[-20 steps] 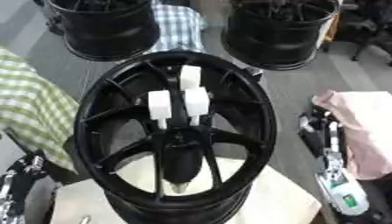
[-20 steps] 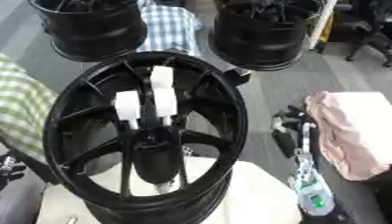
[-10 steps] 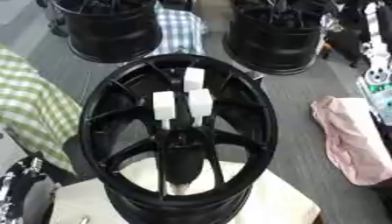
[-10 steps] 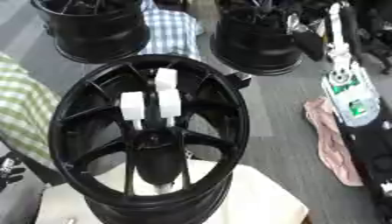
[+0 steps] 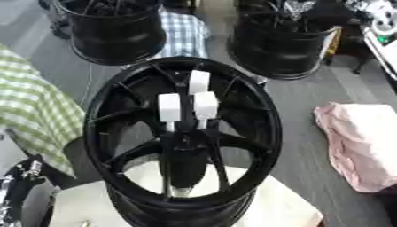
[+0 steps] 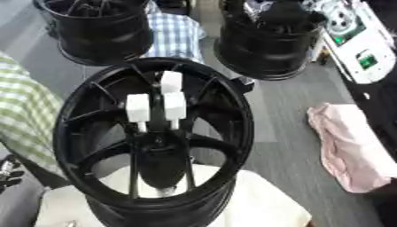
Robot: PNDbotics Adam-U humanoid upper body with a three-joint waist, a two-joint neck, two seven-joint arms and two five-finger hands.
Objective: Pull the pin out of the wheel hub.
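A black wheel hub stands tilted on a cream pad, its spokes facing me. Three white block-headed pins stick up near its centre: one on the left, one on the right and one behind them. My left hand rests at the lower left corner, fingers up, apart from the hub. My right arm's white forearm panel is raised at the upper right, far from the hub. Its hand is cut off at the top edge.
Two more black wheels stand behind, one at the left and one at the right, with a blue checked cloth between them. A green checked cloth lies left, a pink cloth right. The cream pad lies under the hub.
My right arm has risen from the lower right, beside the pink cloth, to the upper right corner. The pins and the left hand have not moved.
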